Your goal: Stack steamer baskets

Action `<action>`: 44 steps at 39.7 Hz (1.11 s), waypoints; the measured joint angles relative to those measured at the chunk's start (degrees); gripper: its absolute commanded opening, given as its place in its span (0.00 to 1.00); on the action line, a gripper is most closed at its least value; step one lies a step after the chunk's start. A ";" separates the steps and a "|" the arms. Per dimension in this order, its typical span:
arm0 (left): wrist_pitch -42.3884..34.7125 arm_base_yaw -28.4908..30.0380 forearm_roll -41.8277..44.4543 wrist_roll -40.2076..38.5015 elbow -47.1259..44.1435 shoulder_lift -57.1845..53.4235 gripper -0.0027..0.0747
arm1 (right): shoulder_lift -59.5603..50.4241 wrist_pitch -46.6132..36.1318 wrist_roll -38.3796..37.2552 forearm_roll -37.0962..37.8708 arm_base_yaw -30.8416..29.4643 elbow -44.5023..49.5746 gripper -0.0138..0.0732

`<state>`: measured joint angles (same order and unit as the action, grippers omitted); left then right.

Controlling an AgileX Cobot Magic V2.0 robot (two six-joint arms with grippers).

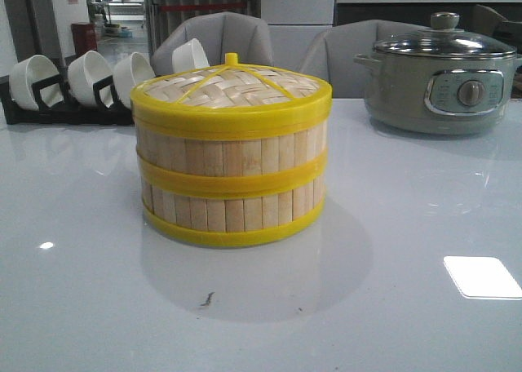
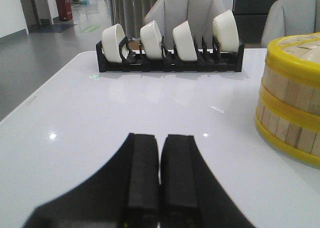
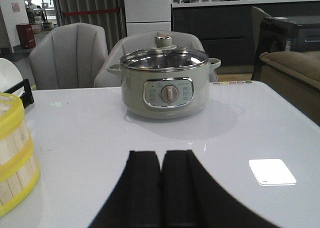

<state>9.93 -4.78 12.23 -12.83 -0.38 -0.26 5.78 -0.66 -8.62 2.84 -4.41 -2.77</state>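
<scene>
Two steamer baskets stand stacked in the middle of the white table, pale bamboo slats between bright yellow rims, with the woven yellow-rimmed lid on top. The stack also shows at the edge of the left wrist view, steamer baskets, and of the right wrist view, steamer baskets. My left gripper is shut with nothing in it, low over bare table and apart from the stack. My right gripper is shut and empty too, on the stack's other side. Neither gripper shows in the front view.
A black rack holding several white bowls stands at the back left. A grey-green electric pot with a glass lid sits at the back right. Grey chairs stand behind the table. A bright light patch lies front right.
</scene>
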 measured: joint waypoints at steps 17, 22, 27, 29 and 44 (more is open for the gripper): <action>0.11 0.00 0.00 0.00 0.00 0.00 0.14 | -6.35 4.11 0.00 0.00 0.00 4.48 0.19; 0.11 0.00 0.00 0.00 0.00 0.00 0.14 | -6.35 4.54 -0.10 0.00 0.00 4.48 0.19; 0.11 0.00 0.00 0.00 0.00 0.00 0.14 | -6.35 4.54 -0.10 0.00 0.00 4.48 0.19; 0.11 0.00 0.00 0.00 0.00 0.00 0.14 | -6.35 4.54 -0.10 0.00 0.00 4.48 0.19; 0.11 0.00 0.00 0.00 0.00 0.00 0.14 | -6.35 4.54 0.69 -0.63 1.51 4.48 0.19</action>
<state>10.04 -4.78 12.23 -12.83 -0.38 -0.26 -0.57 3.88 -7.94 2.21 -2.91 1.71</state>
